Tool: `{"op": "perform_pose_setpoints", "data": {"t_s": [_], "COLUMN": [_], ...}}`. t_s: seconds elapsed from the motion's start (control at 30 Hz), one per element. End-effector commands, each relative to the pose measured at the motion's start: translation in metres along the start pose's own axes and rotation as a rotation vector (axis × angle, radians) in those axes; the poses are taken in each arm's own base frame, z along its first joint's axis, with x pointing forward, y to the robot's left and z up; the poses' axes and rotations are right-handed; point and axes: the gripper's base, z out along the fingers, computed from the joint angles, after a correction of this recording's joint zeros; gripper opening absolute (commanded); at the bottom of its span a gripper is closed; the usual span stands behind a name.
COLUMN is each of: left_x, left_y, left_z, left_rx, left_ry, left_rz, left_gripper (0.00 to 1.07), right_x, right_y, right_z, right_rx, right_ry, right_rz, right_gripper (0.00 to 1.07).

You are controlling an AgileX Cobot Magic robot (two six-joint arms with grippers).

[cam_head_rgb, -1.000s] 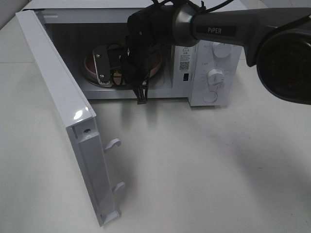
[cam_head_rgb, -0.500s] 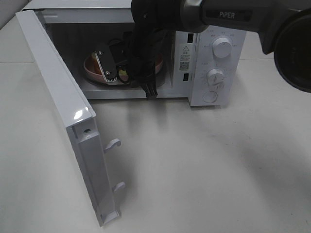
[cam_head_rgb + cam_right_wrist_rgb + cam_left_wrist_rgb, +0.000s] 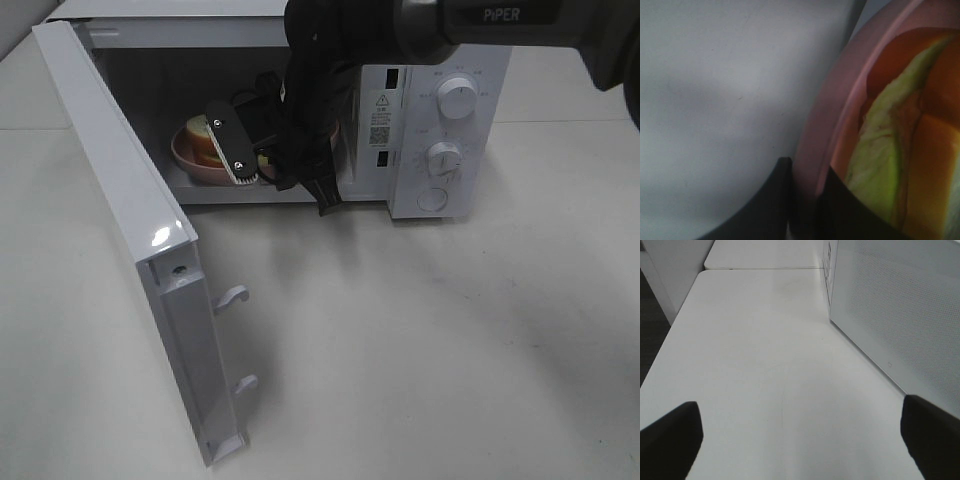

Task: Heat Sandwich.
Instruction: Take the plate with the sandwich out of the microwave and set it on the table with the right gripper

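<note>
**Right gripper pinching plate rim inside microwave**

Right gripper (image 3: 807, 167) is clamped on the rim of the round pink plate (image 3: 830, 110), inside the open white microwave (image 3: 440, 110). The white-bread sandwich with green leaf filling (image 3: 880, 165) lies on that plate, just beside the inner finger. Left gripper (image 3: 800, 440) is spread wide above the white table (image 3: 765, 365).

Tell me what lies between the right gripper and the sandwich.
The pink plate's rim, clamped by the right gripper; the sandwich lies just inside it. Right wrist view.

At the upper right of the high view, the right arm (image 3: 560, 32) is dark grey with white "PIPER" lettering and a silvery collar. Its black right end effector (image 3: 250, 168) shows a pale-screwed, toothed finger (image 3: 226, 136).
</note>
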Motion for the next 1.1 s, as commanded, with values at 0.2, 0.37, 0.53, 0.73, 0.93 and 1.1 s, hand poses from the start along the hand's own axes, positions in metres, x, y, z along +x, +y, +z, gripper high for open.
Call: {"op": "perform_pose_setpoints", "data": {"t_s": [0.2, 0.37, 0.53, 0.73, 0.93, 1.1], "left_x": [0.002, 0.002, 0.002, 0.002, 0.002, 0.002], "left_y": [0.000, 0.000, 0.000, 0.000, 0.000, 0.000], "left_z": [-0.003, -0.003, -0.003, -0.003, -0.003, -0.003], "left_rx": [-0.006, -0.006, -0.006, -0.006, -0.006, -0.006], "left_ry": [-0.024, -0.024, -0.024, -0.024, -0.024, -0.024], "left_rz": [0.001, 0.001, 0.001, 0.001, 0.001, 0.001], "left_gripper": [1.01, 1.01, 1.01, 1.01, 1.01, 1.01], "right_x": [0.001, 0.001, -0.002, -0.006, -0.010, -0.011], "right_y": [0.010, 0.016, 0.022, 0.026, 0.037, 0.045], "right_z": [-0.018, -0.026, -0.032, -0.039, -0.047, -0.051], "right_rx": [0.043, 0.059, 0.057, 0.104, 0.146, 0.152], "right_ry": [-0.014, -0.018, -0.019, -0.024, -0.037, -0.042], "right_rz": [-0.077, -0.094, -0.113, -0.135, -0.158, -0.176], "right_gripper": [0.00, 0.00, 0.00, 0.00, 0.00, 0.00]}}
